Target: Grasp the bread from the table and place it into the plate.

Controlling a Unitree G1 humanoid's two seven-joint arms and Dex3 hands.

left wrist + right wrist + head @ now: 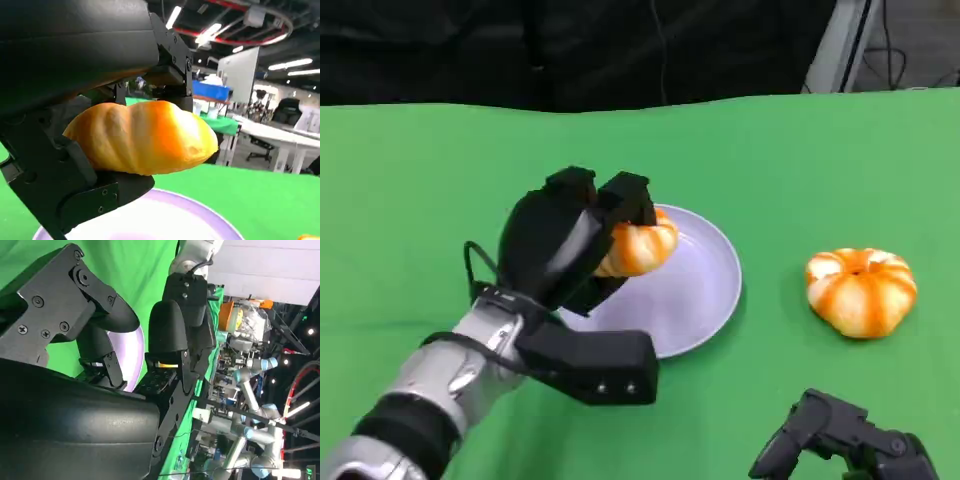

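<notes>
My left hand (565,245) grips an orange-and-cream bread (638,247) and holds it just above the left part of the pale lilac plate (710,290). In the left wrist view the bread (142,137) sits between the black fingers (170,75) and the thumb, with the plate (165,215) close beneath it. A second bread (860,290), round and pumpkin-shaped, lies on the green table to the right of the plate. My right hand (840,440) hovers above the table at the near right edge, holding nothing, fingers apart. The right wrist view shows the plate (132,347) beyond its fingers (167,335).
The green table cloth (420,170) runs to a dark backdrop at the far edge. Bare cloth lies left of the plate and between the plate and the second bread. The left wrist's black camera mount (590,365) hangs over the plate's near rim.
</notes>
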